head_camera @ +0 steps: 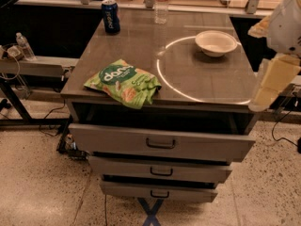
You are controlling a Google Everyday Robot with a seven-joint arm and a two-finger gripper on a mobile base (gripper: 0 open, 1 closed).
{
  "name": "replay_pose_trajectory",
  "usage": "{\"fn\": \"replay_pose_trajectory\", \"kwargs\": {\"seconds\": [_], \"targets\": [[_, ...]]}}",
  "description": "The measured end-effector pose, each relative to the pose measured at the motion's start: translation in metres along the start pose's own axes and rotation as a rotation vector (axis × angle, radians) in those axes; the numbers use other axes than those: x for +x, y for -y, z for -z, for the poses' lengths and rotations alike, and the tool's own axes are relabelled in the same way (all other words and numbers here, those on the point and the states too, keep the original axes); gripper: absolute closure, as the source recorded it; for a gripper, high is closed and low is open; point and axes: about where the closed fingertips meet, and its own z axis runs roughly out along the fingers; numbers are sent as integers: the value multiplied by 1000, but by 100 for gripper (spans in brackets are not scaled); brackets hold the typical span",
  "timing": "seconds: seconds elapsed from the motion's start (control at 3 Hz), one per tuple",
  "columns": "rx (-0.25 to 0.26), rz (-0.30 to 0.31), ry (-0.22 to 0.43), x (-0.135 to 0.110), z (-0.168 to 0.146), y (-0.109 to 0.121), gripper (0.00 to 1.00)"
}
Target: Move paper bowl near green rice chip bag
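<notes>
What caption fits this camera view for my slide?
Gripper right of the drawer cabinet; paper bowl back right on top, apart from the green rice chip bag at the front-left edge.

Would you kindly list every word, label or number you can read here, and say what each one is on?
"dang" (roughly, blurred): white letters in the dark logo of the green rice chip bag.
Too blurred to read: white lettering on the blue can.
No text: the paper bowl, and the pincer hanging beside the table at its right edge.
</notes>
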Motion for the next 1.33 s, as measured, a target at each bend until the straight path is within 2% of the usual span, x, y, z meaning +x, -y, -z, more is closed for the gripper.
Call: {"fn": "replay_pose_trajectory", "kwargs": {"seconds": [0.33, 0.67, 1.0, 1.33], "targets": [[71, 29, 83, -2, -20, 55, 0], [141, 15, 206, -4, -55, 131, 0], [174, -20, 292, -13, -93, 187, 0], [179, -58, 336, -23, -128, 220, 0]]}}
